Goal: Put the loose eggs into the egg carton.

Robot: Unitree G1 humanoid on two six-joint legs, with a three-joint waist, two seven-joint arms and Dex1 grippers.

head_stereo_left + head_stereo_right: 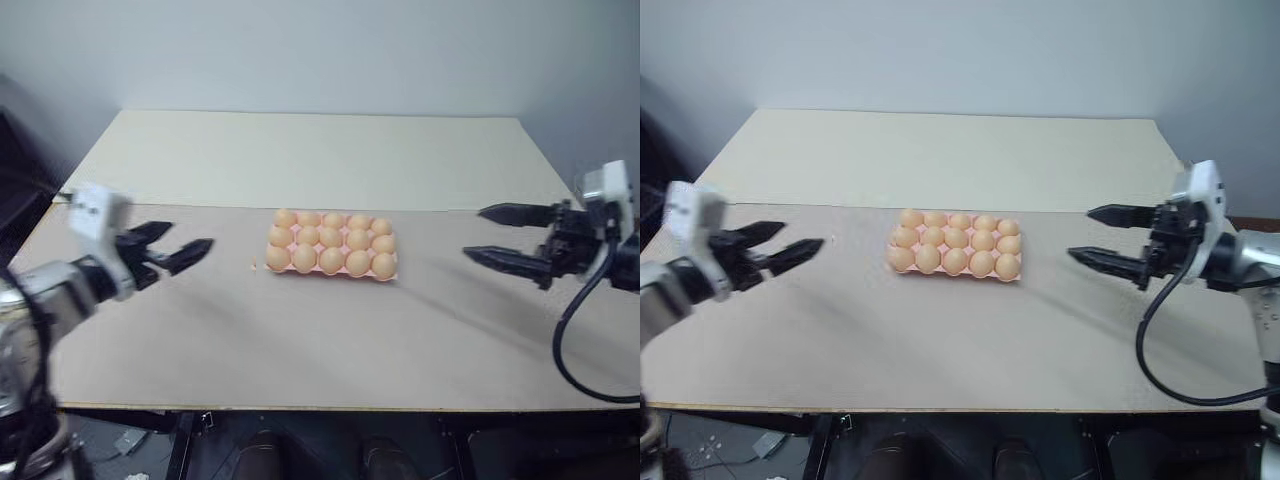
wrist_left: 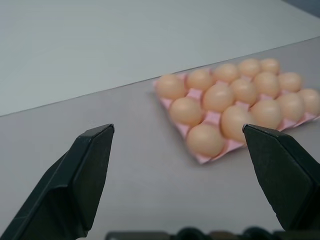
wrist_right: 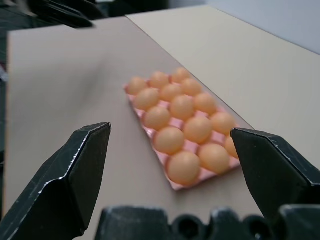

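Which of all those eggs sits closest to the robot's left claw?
The egg at the carton's front corner on the robot's left side: front row, end cup facing the open left gripper. Every other egg lies farther back or farther right.

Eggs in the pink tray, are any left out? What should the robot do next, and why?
Probably nothing more than keeping both arms back. The pale pink moulded egg carton shows a tan-orange egg in every cup, none lies loose on the beige table, and the left gripper and right gripper are open and empty.
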